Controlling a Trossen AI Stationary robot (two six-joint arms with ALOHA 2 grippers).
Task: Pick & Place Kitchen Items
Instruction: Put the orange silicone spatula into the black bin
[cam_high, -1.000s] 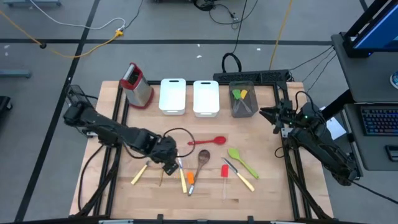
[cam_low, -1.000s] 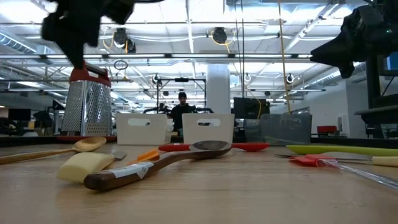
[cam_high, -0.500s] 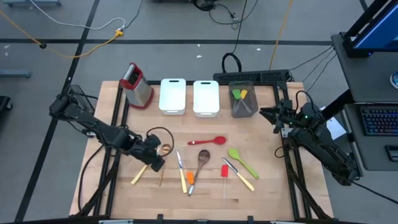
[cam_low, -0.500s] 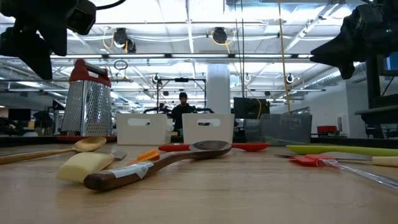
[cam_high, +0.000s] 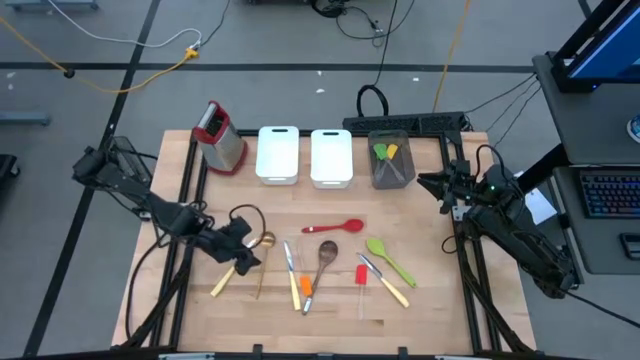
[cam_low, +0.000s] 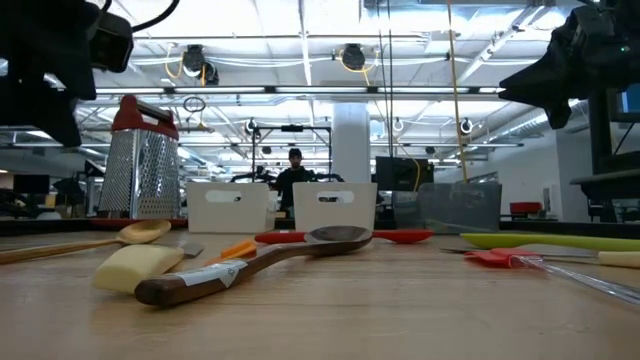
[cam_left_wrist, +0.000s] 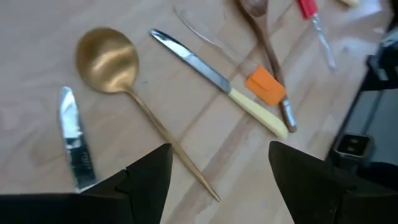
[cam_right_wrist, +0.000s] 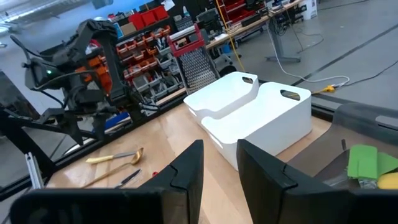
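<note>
Left wrist view puts your left gripper (cam_left_wrist: 217, 180) over the gold spoon (cam_left_wrist: 107, 53), jaws spread wide, nothing in them. The spoon's thin handle runs down between the two fingers, but my read is you're lining up a pick beside it, not yet descended. Beside it lie a short knife blade (cam_left_wrist: 73, 140) and a cream-handled knife (cam_left_wrist: 217, 84), whose handle ends by the tip of the wooden spoon's handle.

Next move, as I judge it: move left to the knife with the short blade and close on its handle. It's slim and flat on the wood, so get the fingertips right to the table (cam_high: 440, 300) or it slips out.

High view shows what the wrist can't: the rest of the items are spread mid-table, red spoon (cam_high: 335, 227), wooden spoon (cam_high: 325, 258), green spatula (cam_high: 388, 258), small red spatula (cam_high: 360, 276). The grey tray (cam_high: 391, 163) at the back already holds green and yellow pieces; two white trays (cam_high: 278, 155) and the grater (cam_high: 221, 135) sit left of it. Your right gripper (cam_high: 428, 183) hangs idle at the table's right edge.

Right wrist view shows its fingers only a narrow gap apart, holding nothing. Low view shows both grippers' fingers near the top.
</note>
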